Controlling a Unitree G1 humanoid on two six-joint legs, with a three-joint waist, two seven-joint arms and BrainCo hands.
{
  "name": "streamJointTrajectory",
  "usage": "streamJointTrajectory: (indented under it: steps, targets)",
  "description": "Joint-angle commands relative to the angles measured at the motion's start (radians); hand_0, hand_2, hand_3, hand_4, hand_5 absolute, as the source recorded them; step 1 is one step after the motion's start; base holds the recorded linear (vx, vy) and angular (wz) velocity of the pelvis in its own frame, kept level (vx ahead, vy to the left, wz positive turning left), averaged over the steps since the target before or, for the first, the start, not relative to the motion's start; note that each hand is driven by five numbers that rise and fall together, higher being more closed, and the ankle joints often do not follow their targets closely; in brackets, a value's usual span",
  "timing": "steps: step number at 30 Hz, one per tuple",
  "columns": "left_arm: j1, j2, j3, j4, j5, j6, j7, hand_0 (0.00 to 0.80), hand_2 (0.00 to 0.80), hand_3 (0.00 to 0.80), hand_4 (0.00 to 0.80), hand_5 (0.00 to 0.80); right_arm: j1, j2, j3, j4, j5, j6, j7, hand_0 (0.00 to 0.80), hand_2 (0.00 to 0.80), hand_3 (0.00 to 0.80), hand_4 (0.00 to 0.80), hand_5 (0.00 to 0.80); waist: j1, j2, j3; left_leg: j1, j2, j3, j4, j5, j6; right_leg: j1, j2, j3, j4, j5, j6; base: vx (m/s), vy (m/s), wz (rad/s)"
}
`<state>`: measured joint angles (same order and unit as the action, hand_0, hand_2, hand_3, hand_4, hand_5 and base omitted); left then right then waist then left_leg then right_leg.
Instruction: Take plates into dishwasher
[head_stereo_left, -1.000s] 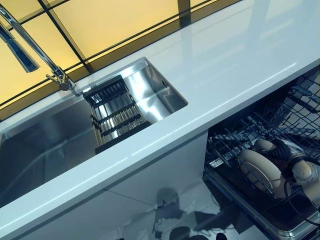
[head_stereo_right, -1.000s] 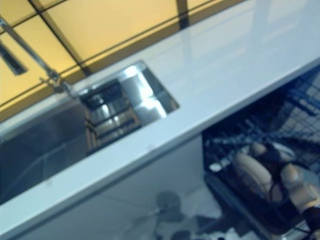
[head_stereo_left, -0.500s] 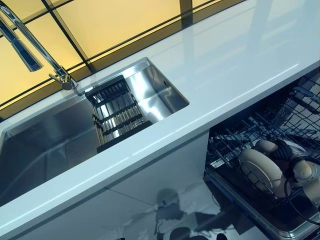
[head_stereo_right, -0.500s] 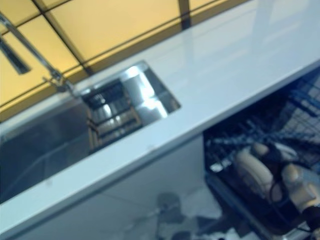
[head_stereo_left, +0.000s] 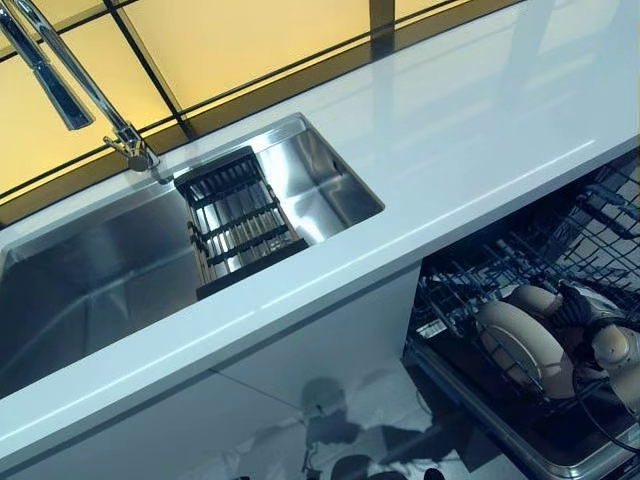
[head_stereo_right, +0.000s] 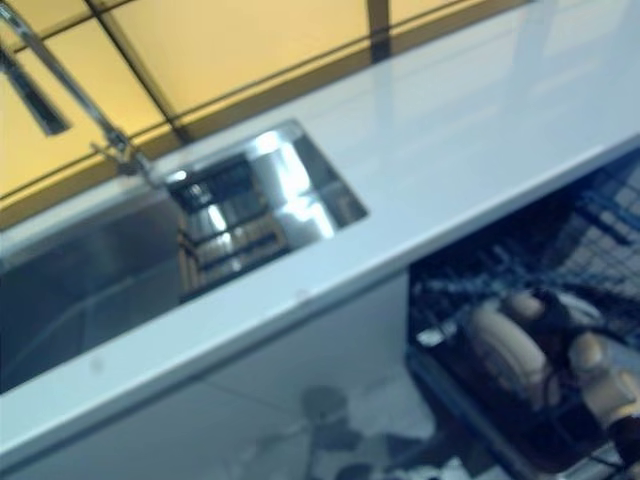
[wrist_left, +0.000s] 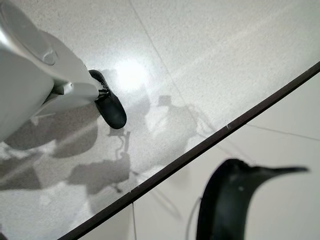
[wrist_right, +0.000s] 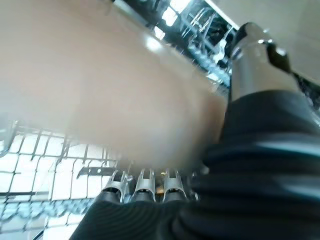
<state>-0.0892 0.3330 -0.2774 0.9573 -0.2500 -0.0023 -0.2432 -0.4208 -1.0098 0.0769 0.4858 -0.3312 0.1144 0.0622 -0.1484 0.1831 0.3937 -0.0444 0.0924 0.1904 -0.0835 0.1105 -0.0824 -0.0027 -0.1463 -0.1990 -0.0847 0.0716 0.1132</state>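
Observation:
A beige plate (head_stereo_left: 520, 345) stands on edge in the dark wire lower rack (head_stereo_left: 470, 285) of the open dishwasher, under the counter at the right. My right hand (head_stereo_left: 592, 318) is open beside the plate, at the right. In the right wrist view the plate (wrist_right: 100, 85) fills most of the picture, with the thumb (wrist_right: 252, 70) beside its edge, the fingers under it, and rack wires (wrist_right: 45, 165) below. Of my left hand, only a dark part (wrist_left: 230, 205) shows, above the floor.
A white countertop (head_stereo_left: 480, 110) runs across above the dishwasher. A steel sink (head_stereo_left: 90, 280) at the left holds a black slatted drainer (head_stereo_left: 235, 220), under a chrome faucet (head_stereo_left: 70, 70). A white cabinet front (head_stereo_left: 300, 350) stands beside the rack.
The whole picture has shifted slightly, so the camera moved. The plate and my right hand stay in about the same place in the rack.

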Motion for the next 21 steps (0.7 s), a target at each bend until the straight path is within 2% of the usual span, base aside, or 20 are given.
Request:
streamJointTrajectory:
  steps: [1,9,13,21]
  targets:
    - [-0.003,0.028,0.013,0.05,0.032,0.013,0.004,0.0,0.0,0.0,0.0,0.0,0.024,-0.04,-0.038,-0.077,0.018,0.0,-0.003,0.0,0.0,0.0,0.0,0.0,0.023,-0.094,-0.079,0.03,-0.002,0.044,-0.004,-0.054,-0.014,-0.046,0.037,0.016,0.053,-0.043,-0.005,0.0,0.0,0.0]
    - [-0.005,0.021,0.029,0.08,0.063,0.027,0.026,0.0,0.0,0.0,0.0,0.0,0.044,-0.05,-0.068,-0.128,-0.008,0.014,0.018,0.0,0.0,0.0,0.0,0.0,0.018,-0.128,-0.107,0.05,0.006,0.051,-0.004,-0.063,-0.011,-0.021,0.048,0.019,0.048,-0.05,-0.006,0.0,0.0,0.0]
    - [-0.007,0.025,0.037,0.103,0.089,0.037,0.031,0.0,0.0,0.0,0.0,0.0,0.05,-0.09,-0.098,-0.138,0.011,0.034,0.04,0.0,0.0,0.0,0.0,0.0,0.016,-0.167,-0.14,0.072,0.014,0.054,-0.004,-0.076,-0.007,0.004,0.06,0.022,0.041,-0.054,-0.007,0.036,-0.011,0.01]
    - [0.006,0.027,0.043,0.129,0.1,0.055,0.038,0.0,0.0,0.0,0.0,0.0,0.074,-0.145,-0.145,-0.12,0.033,0.052,0.049,0.0,0.0,0.0,0.0,0.0,0.013,-0.198,-0.18,0.092,0.02,0.058,-0.004,-0.084,-0.005,0.029,0.07,0.033,0.031,-0.056,-0.007,0.023,0.001,0.0]
